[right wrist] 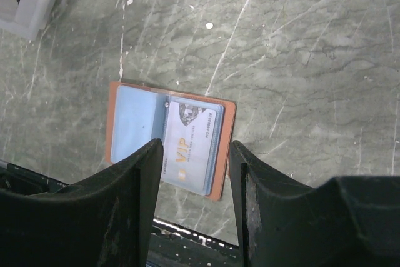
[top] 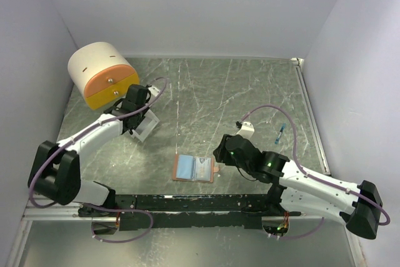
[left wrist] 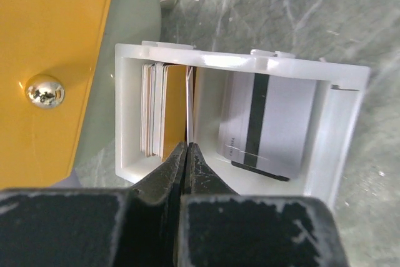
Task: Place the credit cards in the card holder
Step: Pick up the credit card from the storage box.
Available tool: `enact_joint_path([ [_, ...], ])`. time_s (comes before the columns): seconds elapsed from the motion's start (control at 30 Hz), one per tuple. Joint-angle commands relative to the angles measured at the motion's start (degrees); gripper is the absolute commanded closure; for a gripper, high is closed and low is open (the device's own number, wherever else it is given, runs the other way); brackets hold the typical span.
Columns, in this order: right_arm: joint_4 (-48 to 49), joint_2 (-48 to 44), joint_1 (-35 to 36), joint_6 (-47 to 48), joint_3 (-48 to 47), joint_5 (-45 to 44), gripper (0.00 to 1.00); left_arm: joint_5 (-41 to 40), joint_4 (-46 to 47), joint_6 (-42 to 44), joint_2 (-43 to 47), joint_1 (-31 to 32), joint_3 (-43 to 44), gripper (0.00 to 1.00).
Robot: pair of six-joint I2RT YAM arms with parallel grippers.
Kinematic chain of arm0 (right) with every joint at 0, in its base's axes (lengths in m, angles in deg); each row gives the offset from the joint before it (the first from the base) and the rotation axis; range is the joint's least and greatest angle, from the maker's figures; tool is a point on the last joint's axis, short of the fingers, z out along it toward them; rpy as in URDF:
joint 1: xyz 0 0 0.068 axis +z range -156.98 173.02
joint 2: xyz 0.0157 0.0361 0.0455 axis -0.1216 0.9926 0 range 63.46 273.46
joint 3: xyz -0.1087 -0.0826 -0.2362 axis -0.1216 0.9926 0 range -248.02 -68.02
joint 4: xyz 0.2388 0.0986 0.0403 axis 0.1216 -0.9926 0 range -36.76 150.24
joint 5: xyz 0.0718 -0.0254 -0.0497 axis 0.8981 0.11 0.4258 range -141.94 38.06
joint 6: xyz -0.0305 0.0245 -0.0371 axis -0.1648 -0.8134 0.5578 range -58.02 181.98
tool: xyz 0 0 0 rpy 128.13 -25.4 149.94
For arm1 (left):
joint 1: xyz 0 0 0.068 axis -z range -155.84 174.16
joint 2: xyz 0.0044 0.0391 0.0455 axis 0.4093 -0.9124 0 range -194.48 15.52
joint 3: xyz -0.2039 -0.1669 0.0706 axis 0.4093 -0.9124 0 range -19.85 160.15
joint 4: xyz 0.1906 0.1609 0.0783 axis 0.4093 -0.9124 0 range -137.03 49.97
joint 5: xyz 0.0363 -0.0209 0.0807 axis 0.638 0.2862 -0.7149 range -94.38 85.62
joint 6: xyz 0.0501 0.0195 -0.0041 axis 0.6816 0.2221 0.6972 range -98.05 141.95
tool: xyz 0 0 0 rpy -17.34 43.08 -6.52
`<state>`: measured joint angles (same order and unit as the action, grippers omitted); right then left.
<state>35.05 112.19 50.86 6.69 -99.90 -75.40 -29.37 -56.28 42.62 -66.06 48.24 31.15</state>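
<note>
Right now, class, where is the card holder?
In the top view, the card holder lies open near the table's near edge, about central, just left of the right claw.

Rig appearance: two white-and-black arms on one black rail.
The left arm (top: 94,136) and right arm (top: 312,182) have white links and black joint housings, with a mauve cable looping along each. Green lamps (top: 270,166) glow on the right arm's joints. The left gripper (left wrist: 187,154) and right gripper (right wrist: 195,148) have black fingers with a grainy surface. Base rail (top: 187,203) is black.
</note>
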Motion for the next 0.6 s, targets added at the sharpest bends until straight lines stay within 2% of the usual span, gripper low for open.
enact_joint_path([
  [0.0,1.5,0.1,-0.2,-0.1,-1.2,0.9,0.53,8.4,-4.7,-6.2,5.4,-0.4,1.9,0.93],
  [0.3,12.8,-5.1,-0.2,0.0,1.6,7.1,0.53,22.1,-4.4,-18.6,16.0,-0.5,0.6,0.93],
  [0.43,13.0,-3.8,-0.2,-1.8,-0.2,8.4,0.54,27.6,-5.1,-23.4,18.8,-0.4,0.3,0.93],
  [0.57,17.2,-1.5,-0.2,-2.5,-0.5,12.6,0.53,33.5,-6.2,-32.6,20.6,-0.5,0.8,0.93],
])
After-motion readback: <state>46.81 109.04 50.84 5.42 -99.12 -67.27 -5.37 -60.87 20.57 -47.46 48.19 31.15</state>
